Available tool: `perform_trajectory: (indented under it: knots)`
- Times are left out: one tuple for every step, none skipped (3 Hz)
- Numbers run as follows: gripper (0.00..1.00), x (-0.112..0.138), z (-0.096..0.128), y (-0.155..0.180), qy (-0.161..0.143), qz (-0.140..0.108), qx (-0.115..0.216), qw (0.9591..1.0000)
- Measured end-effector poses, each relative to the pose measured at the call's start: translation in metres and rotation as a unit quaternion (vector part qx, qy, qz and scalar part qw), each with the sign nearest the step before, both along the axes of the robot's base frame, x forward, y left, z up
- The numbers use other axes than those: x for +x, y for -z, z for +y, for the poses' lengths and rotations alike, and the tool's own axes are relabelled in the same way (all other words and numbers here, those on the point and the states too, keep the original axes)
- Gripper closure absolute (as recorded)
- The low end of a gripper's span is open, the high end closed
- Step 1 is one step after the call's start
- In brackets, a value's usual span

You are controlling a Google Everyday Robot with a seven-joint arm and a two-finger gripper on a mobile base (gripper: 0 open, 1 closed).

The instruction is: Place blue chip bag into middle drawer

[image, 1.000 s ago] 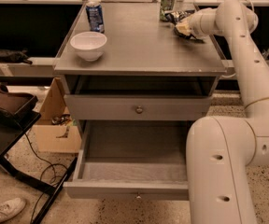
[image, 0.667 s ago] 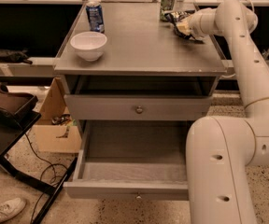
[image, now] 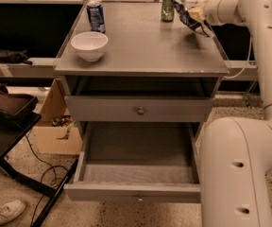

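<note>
The blue chip bag is a crinkled dark-blue foil bag at the back right of the tabletop, tilted up in my gripper, just right of a green can. The gripper comes in from the right on the white arm and is shut on the bag's upper part; the bag's lower corner hangs close to the table surface. The middle drawer is pulled wide open below, its grey inside bare. The drawer above it is shut.
A green can stands right beside the bag. A blue-and-white can and a white bowl sit at the table's left. The arm's thick lower link stands beside the open drawer's right end. A cardboard box and cables lie at left.
The bag has come up off the tabletop a little and now stands more upright in the gripper. The cans, bowl and drawers have not moved.
</note>
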State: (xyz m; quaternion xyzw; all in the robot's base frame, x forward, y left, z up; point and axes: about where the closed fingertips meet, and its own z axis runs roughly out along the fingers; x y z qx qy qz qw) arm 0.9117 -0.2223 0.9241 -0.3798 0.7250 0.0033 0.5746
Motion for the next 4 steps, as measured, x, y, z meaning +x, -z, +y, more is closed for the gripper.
perform_trajectory:
  knots:
    - [1.0, -0.045, -0.044, -0.058, -0.008, -0.038, 0.004, 0.9992]
    - [1.0, -0.112, -0.104, -0.13, 0.014, -0.097, -0.002, 0.9952]
    - [1.0, -0.195, -0.143, -0.226, 0.059, -0.188, -0.008, 0.9805]
    - [1.0, -0.237, -0.142, -0.263, 0.07, -0.214, -0.008, 0.9743]
